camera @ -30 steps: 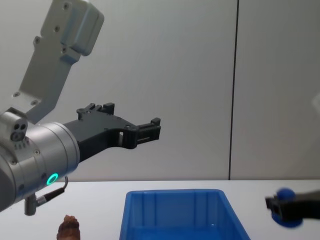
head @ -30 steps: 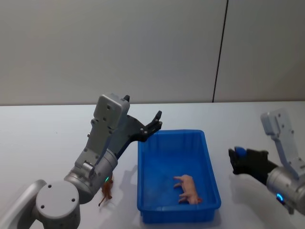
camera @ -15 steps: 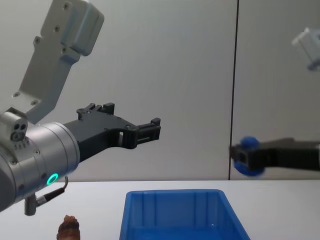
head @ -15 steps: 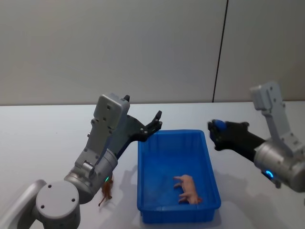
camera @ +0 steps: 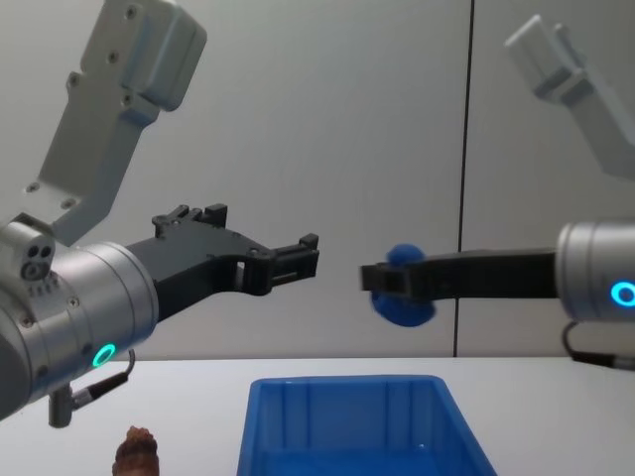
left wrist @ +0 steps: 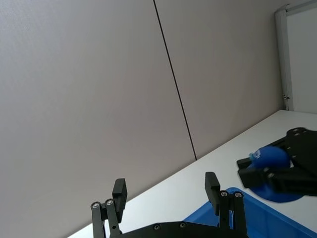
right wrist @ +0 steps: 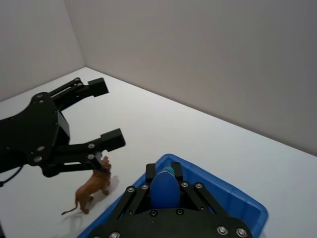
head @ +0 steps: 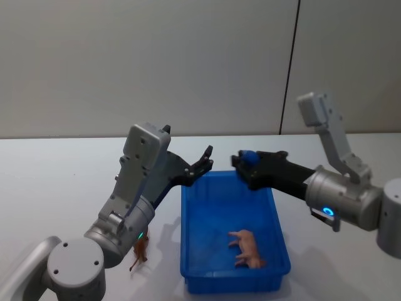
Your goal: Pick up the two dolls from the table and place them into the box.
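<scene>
Standing on the table [head: 50,188] just left of the box [head: 233,280] is the brown doll [head: 139,252], and a pink pig [head: 249,246] is lying inside it. Farther off, the right gripper [head: 245,168] is clamping the blue doll [head: 249,155] above the far rim, while the left gripper [head: 209,158] is hovering alongside, jaws apart.

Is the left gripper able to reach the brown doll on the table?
Probably yes: the left gripper is open, the brown doll stands free beside the box, though close under that arm.

The box [head: 233,282] looks smooth, slightly glossy plastic; the table [head: 56,182] is matt white
</scene>
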Robot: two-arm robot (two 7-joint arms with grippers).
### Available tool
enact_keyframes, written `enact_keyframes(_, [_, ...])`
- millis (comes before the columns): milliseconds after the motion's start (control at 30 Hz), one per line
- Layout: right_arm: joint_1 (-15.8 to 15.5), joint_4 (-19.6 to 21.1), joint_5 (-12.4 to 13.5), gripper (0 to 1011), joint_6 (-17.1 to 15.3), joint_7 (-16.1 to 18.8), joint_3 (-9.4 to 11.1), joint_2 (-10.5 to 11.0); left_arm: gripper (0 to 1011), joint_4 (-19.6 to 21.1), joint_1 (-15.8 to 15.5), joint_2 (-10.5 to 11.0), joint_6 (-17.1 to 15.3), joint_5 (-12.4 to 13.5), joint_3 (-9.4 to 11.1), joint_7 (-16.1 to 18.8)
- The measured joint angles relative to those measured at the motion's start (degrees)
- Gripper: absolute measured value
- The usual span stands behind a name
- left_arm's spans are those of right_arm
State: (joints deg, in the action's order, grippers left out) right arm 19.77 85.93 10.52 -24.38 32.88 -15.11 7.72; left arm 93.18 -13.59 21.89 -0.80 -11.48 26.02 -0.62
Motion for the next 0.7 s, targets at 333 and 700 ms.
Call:
enact_keyframes(333, [2.9,-3.0,1.4,449,-2.3,3.8,-1.0,-1.6,1001,0.0,0.0,0.0,0.0,0.0,0.0,0.0])
enact_keyframes(700, [4.2,-4.5,1.8,726,-3.3,5.0,-1.1,-2.2,1001,0.0,0.0,0.0,0.1,0.0,-0.1,0.1])
